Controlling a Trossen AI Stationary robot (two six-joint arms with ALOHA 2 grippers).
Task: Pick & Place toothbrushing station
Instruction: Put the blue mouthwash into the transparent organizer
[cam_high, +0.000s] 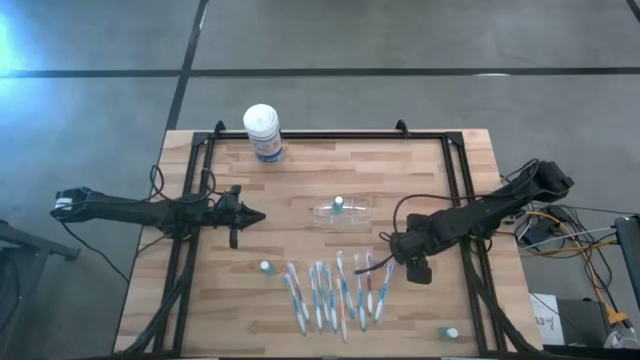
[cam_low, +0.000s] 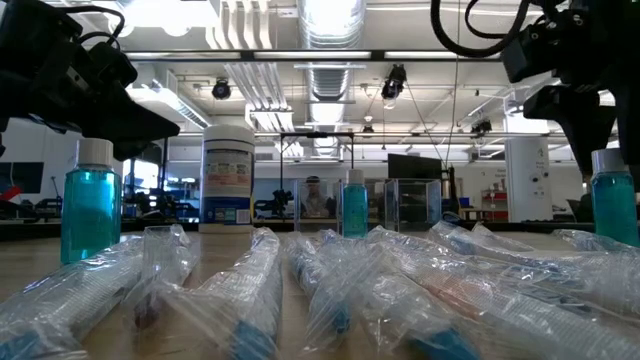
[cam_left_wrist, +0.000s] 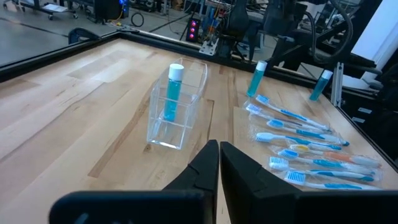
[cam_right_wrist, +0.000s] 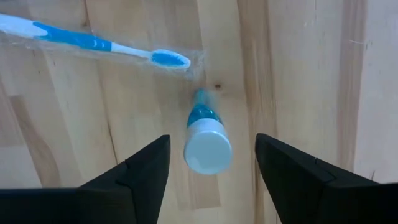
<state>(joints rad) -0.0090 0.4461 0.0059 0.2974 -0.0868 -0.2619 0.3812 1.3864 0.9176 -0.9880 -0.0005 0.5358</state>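
Observation:
The toothbrushing station (cam_high: 341, 210) (cam_left_wrist: 176, 106) is a clear plastic holder resting on its base mid-table. A teal, white-capped bottle (cam_left_wrist: 172, 92) stands upright in it. My left gripper (cam_high: 260, 216) (cam_left_wrist: 219, 148) is shut and level, pointing at the holder from the table's left, well short of it. My right gripper (cam_high: 393, 245) (cam_right_wrist: 212, 142) points down, open, above a small upright teal bottle (cam_right_wrist: 207, 140) (cam_low: 612, 205). Its fingers stand on either side of the white cap, touching nothing.
Several wrapped toothbrushes (cam_high: 335, 290) (cam_left_wrist: 311, 152) lie in a row toward the near edge. Other small teal bottles stand at near left (cam_high: 265, 268) and near right (cam_high: 452, 333). A white-lidded canister (cam_high: 263, 132) stands at the far edge. Black rails (cam_high: 455, 200) border the table.

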